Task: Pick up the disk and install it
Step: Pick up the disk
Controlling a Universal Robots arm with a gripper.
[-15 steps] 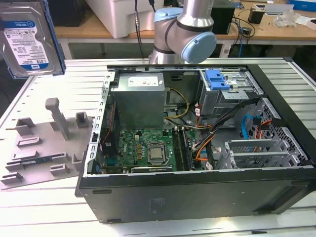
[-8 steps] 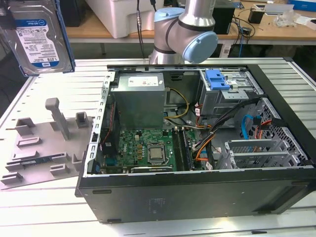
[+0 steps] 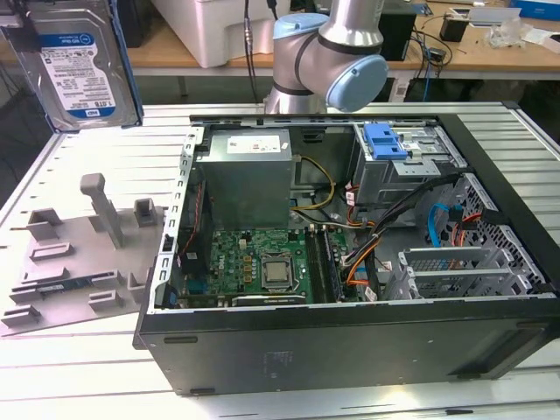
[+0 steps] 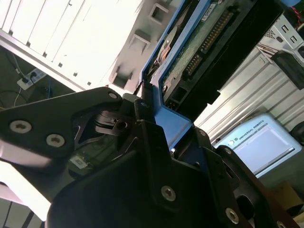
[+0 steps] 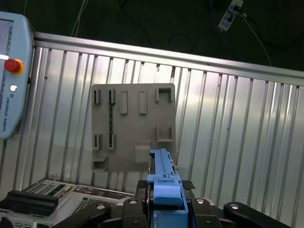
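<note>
The disk (image 3: 74,66), a silver drive with a blue-and-white label in a blue carrier rail, hangs high above the table at the exterior view's left, over the grey holder plate (image 3: 79,262). In the second wrist view my gripper (image 4: 152,123) is shut on the blue rail at one end of the disk (image 4: 204,47), whose green circuit-board side shows. The first wrist view looks down past the gripper (image 5: 164,202) and the rail edge of the disk (image 5: 164,178) onto the holder plate (image 5: 133,128) far below.
The open computer case (image 3: 166,262) lies on the slatted metal table, with a grey power supply (image 3: 245,175), a motherboard (image 3: 262,262), cables and a blue bracket (image 3: 385,140) in the drive bay. The arm's elbow (image 3: 332,52) stands behind the case. A teach pendant (image 5: 12,71) lies beside the table.
</note>
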